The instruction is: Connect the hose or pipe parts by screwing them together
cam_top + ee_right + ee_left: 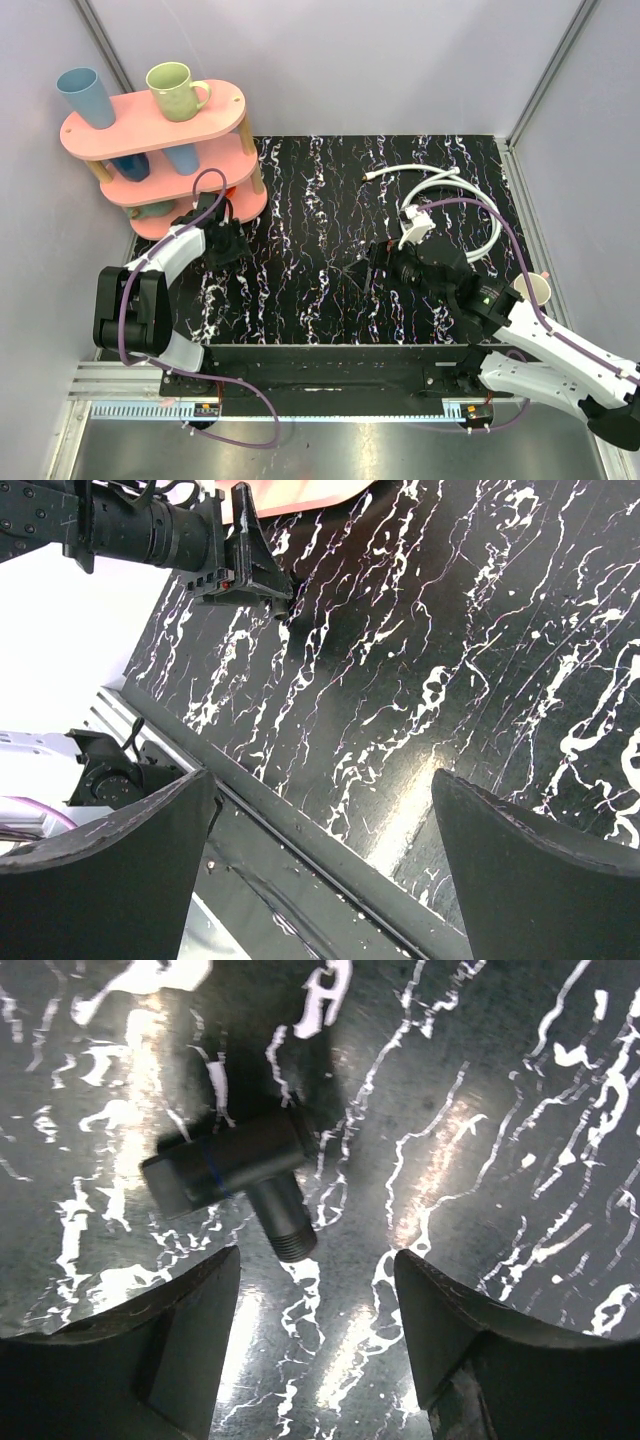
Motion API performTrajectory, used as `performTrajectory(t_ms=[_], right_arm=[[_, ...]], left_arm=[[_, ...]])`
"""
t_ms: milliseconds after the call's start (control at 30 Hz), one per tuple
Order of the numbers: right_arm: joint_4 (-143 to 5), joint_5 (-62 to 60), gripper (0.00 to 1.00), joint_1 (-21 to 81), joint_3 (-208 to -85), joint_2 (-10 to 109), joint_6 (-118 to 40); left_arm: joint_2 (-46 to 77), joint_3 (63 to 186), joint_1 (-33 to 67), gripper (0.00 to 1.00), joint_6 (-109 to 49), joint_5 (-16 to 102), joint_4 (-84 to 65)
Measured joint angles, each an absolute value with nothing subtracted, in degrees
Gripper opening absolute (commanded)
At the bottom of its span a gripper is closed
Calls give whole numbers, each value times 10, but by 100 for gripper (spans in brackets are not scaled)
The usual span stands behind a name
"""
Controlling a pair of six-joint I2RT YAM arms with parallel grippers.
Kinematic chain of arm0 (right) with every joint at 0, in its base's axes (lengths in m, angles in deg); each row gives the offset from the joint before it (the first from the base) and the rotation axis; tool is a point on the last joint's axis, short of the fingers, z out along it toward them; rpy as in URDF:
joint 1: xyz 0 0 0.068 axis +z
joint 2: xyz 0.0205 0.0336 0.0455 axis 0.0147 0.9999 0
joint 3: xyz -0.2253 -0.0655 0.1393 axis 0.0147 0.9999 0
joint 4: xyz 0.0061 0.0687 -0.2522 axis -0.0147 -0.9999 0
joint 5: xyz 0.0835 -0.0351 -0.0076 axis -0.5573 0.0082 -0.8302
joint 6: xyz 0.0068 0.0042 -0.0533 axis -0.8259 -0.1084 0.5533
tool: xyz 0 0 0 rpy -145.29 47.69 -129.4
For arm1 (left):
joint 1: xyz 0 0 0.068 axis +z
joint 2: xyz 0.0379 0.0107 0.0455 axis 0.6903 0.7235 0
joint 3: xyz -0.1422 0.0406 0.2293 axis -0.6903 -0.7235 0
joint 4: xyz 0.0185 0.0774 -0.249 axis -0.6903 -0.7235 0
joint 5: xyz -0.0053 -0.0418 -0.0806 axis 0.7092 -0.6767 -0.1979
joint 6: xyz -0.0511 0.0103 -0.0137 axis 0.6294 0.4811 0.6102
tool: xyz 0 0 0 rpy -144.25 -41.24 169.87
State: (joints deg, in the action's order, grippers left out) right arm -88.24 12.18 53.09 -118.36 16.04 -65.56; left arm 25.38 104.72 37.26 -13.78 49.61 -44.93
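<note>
Left end effector (pixel 315 1290) parted, unladen, black threaded fitting (pixel 225 1165) beyond tips; right end effector (pixel 322 790) spread wide, empty.

Thin white hose lengths (pixel 420 171) lie loosely looped at the far right of the table (pixel 320 200), small fittings on their ends. Apart from them, a dark pipe fitting (pixel 225 1165) with a threaded side stub lies flat on the table.

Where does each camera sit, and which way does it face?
Top external: above and behind, looking down on the table, white hose and pink shelf; left arm and right arm show.
Left wrist: on the left gripper, facing down at a dark threaded fitting; its fingers show.
Right wrist: on the right gripper, looking across the table; its fingers show.
Shared: top and right wrist both show the left gripper.
</note>
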Motion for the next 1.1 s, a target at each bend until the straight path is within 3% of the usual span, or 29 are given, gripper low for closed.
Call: performTrajectory(t_ms=[467, 633, 733, 767, 900, 1100], right_arm=[[-861, 94, 100, 531, -1180, 176, -667], [-855, 87, 99, 531, -1177, 182, -670], [-850, 87, 99, 531, -1175, 186, -671], [-849, 86, 99, 531, -1174, 186, -671], [-848, 87, 99, 531, -1170, 186, -673], [-844, 120, 100, 531, -1148, 184, -696]], left_arm=[[257, 1045, 357, 60, -114, 565, -453], [277, 1027, 339, 53, -97, 569, -443], [287, 1020, 337, 35, -90, 569, -442], [289, 1019, 337, 22, -88, 569, -441], [288, 1012, 332, 2, -84, 563, -425], [219, 959, 265, 0, -66, 536, -380]])
